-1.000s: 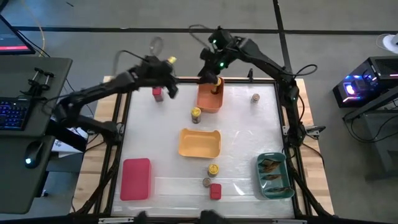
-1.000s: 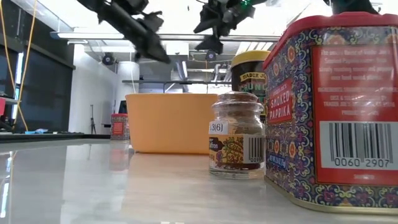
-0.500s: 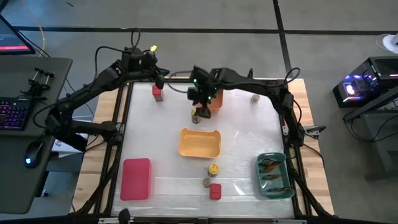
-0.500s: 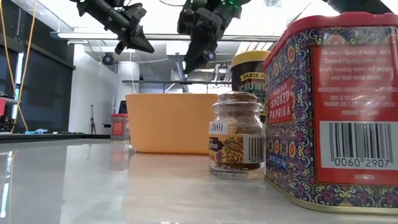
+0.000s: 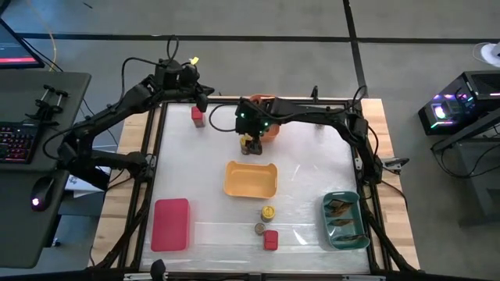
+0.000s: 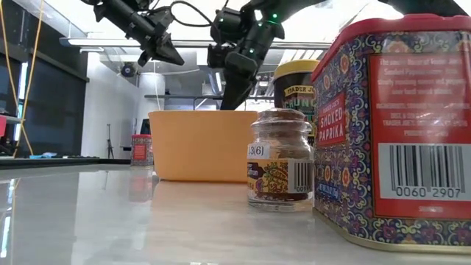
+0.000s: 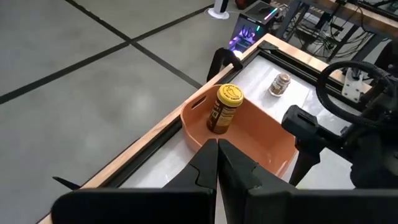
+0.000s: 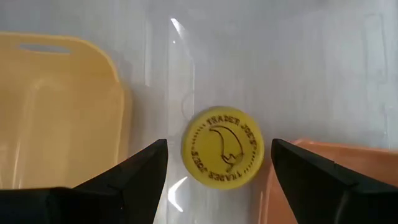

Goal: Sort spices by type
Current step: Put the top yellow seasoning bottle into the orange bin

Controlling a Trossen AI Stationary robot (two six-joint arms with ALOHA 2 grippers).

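Note:
My right gripper (image 8: 218, 149) is open above a yellow-lidded jar (image 8: 222, 147), one finger on either side of the lid without touching it. That jar stands on the table between the orange bin (image 8: 323, 168) and the yellow bin (image 8: 56, 106). In the high view the right gripper (image 5: 250, 137) mostly hides it. My left gripper (image 7: 217, 144) is shut and hovers over the table's far left edge, above a red tin (image 5: 198, 115). A second yellow-lidded jar (image 7: 225, 107) stands upright in the orange bin (image 7: 249, 127).
A grey-brown jar (image 5: 320, 122) stands near the far right. A yellow-lidded jar (image 5: 268, 211), a grey-brown jar (image 5: 258, 229) and a red tin (image 5: 270, 240) stand near the near edge. The teal bin (image 5: 326, 209) holds brownish packets. A red bin (image 5: 172, 224) lies near left.
My right gripper has left the orange bin, where a yellow-lidded jar stays standing, moved toward the table's near edge and come down over the jar beside the yellow bin. My left gripper has drawn back from the red tin toward the far edge and risen.

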